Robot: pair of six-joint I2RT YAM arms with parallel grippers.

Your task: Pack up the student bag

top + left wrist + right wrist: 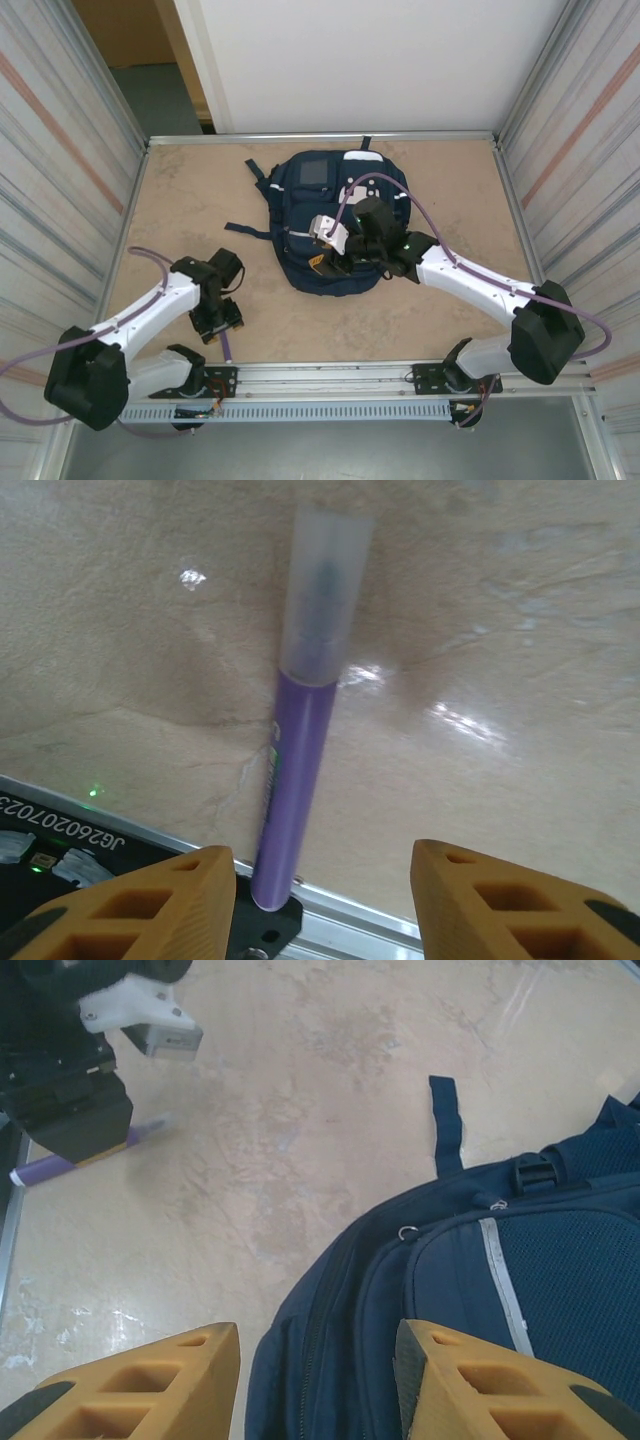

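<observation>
The student bag [330, 215], a navy backpack with pale stripes and a grey square panel, lies flat in the middle of the table. My right gripper [322, 262] hovers open over its near-left edge; in the right wrist view its fingers [318, 1380] straddle the bag's [480, 1290] zipped side seam and hold nothing. A purple marker [298, 770] with a frosted cap lies on the table near the front rail. My left gripper [325, 900] is open just above the marker's near end, which sits close to the left finger. The left gripper [215, 322] is left of the bag.
A metal rail [330, 375] runs along the table's near edge, right behind the marker's [227, 348] end. Corrugated walls close in the left and right sides. A loose bag strap [245, 230] trails to the left on the tan tabletop [190, 200].
</observation>
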